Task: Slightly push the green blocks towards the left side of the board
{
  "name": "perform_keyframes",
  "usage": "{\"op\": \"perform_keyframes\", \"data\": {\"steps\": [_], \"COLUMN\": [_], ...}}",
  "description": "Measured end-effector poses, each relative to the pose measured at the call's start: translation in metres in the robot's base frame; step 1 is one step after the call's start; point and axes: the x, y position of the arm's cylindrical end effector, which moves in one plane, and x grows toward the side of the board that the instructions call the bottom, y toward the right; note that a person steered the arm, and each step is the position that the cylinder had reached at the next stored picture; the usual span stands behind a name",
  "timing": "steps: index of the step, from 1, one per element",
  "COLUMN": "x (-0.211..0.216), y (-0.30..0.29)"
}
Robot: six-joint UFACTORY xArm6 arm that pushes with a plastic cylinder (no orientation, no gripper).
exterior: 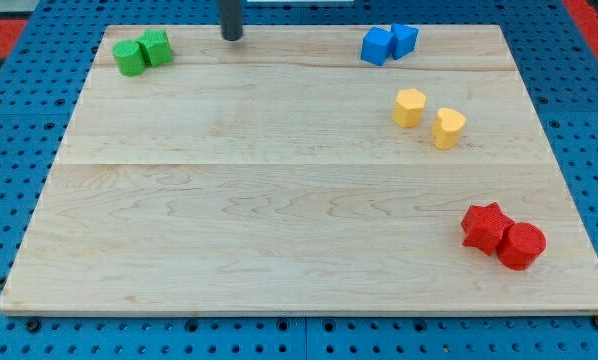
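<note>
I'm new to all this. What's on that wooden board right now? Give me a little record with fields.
board: wooden board
my tip: at the view's top, right of the green blocks, apart from them
green blocks: pair, top left corner, touching
blue blocks: pair, top right
yellow blocks: pair, right side, slightly apart
red blocks: pair, bottom right, touching

We see a pale wooden table (279, 200) resting on a blue perforated surface (9, 120), with red patches (4, 30) at the view's top corners.

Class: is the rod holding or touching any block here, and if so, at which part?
Nothing is held. My tip stands apart from the two green blocks, to their right.
</note>
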Motion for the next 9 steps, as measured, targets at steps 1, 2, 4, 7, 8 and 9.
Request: {"op": "perform_keyframes", "data": {"steps": [1, 2, 4, 7, 8, 9], "x": [0.0, 0.0, 0.0, 0.0, 0.0, 0.013], "y": [-0.017, -0.024, -0.052, -0.125, -0.152, -0.164]}}
